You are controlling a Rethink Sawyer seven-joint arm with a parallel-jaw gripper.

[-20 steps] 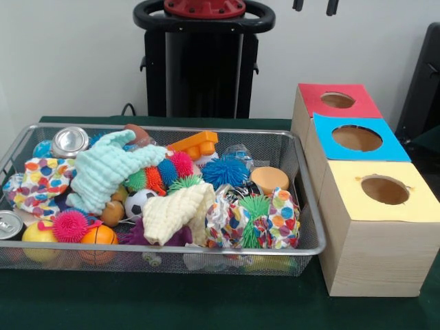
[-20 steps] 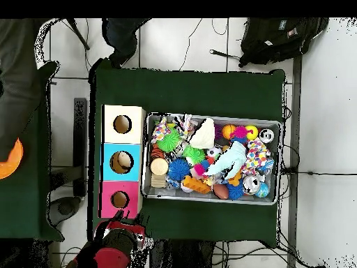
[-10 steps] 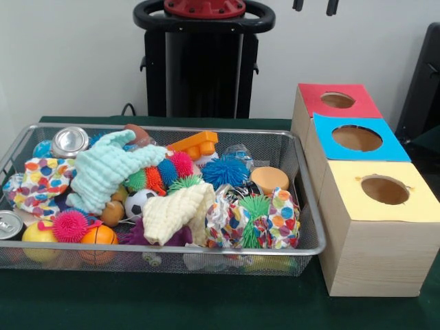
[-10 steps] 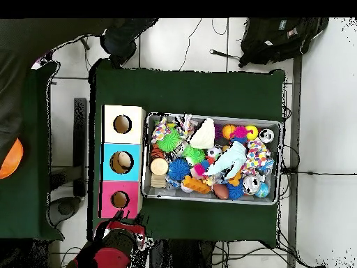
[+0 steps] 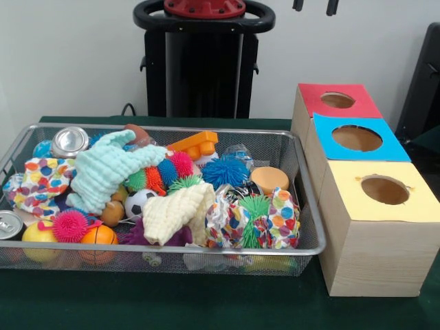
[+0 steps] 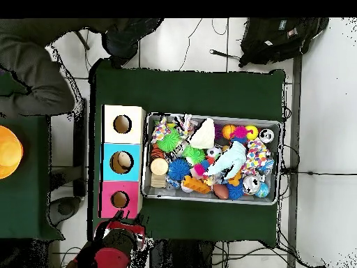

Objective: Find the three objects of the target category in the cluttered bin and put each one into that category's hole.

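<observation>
A wire mesh bin (image 5: 165, 250) (image 6: 213, 200) is heaped with toys. I see a mint cloth (image 5: 103, 172), a pale yellow cloth (image 5: 177, 212), a blue spiky ball (image 5: 225, 172), a pink spiky ball (image 5: 70, 225), a small soccer ball (image 5: 141, 201), a silver can (image 5: 69, 141) and an orange block (image 5: 194, 145). Beside the bin stand three wooden boxes with round holes: red top (image 5: 337, 100) (image 6: 119, 199), blue top (image 5: 357, 138) (image 6: 121, 162), yellow top (image 5: 385, 190) (image 6: 123, 124). My gripper (image 5: 315, 5) shows only its two tips at the top edge, open and holding nothing, high above the red box.
Polka-dot cloths (image 5: 41, 180) and an orange ball (image 5: 98, 236) crowd the bin's left end. In the overhead view a person's sleeve (image 6: 35, 66) and an orange round thing (image 6: 8, 152) show at the left edge, and a black bag (image 6: 279, 35) lies on the floor.
In the overhead view the person's sleeve has shifted at the upper left and the orange thing shows more. The bin, the boxes and my gripper have not moved.
</observation>
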